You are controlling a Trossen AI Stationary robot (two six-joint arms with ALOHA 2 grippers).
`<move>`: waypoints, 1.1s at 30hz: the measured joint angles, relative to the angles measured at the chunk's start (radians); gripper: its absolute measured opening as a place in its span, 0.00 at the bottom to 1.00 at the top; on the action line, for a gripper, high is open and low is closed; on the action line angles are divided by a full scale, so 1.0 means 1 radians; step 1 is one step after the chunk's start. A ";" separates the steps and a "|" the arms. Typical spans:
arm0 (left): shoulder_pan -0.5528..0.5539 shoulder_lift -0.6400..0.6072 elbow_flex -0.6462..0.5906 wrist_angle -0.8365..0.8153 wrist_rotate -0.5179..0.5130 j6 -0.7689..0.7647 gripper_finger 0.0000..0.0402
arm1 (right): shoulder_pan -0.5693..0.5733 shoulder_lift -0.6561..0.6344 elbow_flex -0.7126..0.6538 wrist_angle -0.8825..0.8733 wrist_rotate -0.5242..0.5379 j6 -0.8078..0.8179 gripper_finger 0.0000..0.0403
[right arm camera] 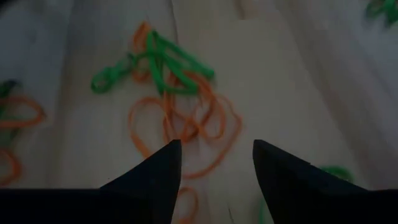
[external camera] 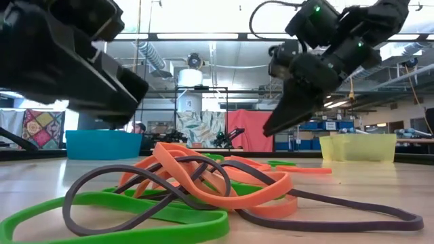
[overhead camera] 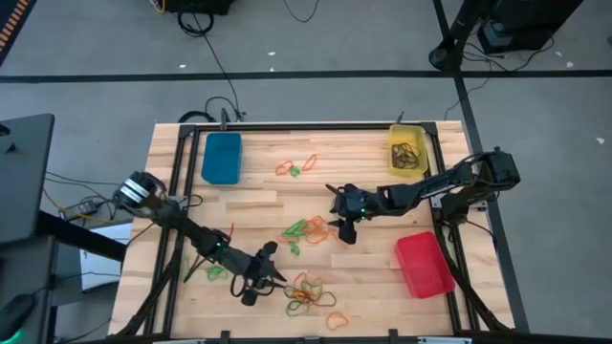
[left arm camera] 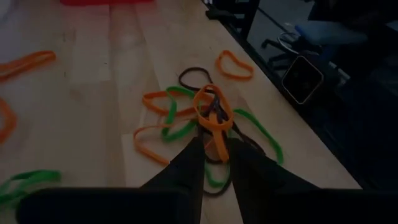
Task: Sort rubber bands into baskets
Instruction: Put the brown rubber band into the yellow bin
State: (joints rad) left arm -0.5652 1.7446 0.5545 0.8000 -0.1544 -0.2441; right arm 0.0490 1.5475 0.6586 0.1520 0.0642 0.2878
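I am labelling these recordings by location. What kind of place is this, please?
Probably a robotics lab or workshop. The pale wooden table stands on a grey floor with black cables trailing across it, and the low view shows exposed silver ceiling ducts and long strip lights behind.

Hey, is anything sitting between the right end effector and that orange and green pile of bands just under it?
Nothing visible. The right end effector is open above the tangled orange and green rubber bands, with only bare wooden table in between.
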 joint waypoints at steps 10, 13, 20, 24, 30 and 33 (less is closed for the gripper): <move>0.000 0.234 0.110 0.086 -0.010 -0.013 0.23 | 0.048 -0.045 0.000 0.012 0.007 -0.002 0.52; 0.000 0.261 0.129 0.086 -0.012 -0.019 0.25 | 0.069 -0.045 0.000 0.012 0.021 -0.002 0.52; 0.002 0.265 0.134 0.050 -0.062 -0.083 0.25 | 0.100 -0.044 0.000 0.010 0.022 -0.002 0.52; 0.002 0.264 0.134 0.044 -0.069 -0.107 0.19 | 0.113 -0.044 0.000 0.010 0.022 -0.002 0.52; 0.005 0.263 0.133 0.042 -0.034 -0.116 0.02 | 0.121 -0.044 0.000 0.010 0.022 -0.002 0.52; 0.008 0.262 0.133 0.039 -0.033 -0.128 0.02 | 0.121 -0.044 0.000 0.010 0.023 -0.002 0.52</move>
State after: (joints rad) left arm -0.5570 2.0064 0.6872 0.8391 -0.1871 -0.3720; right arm 0.1699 1.5031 0.6586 0.1623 0.0875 0.2855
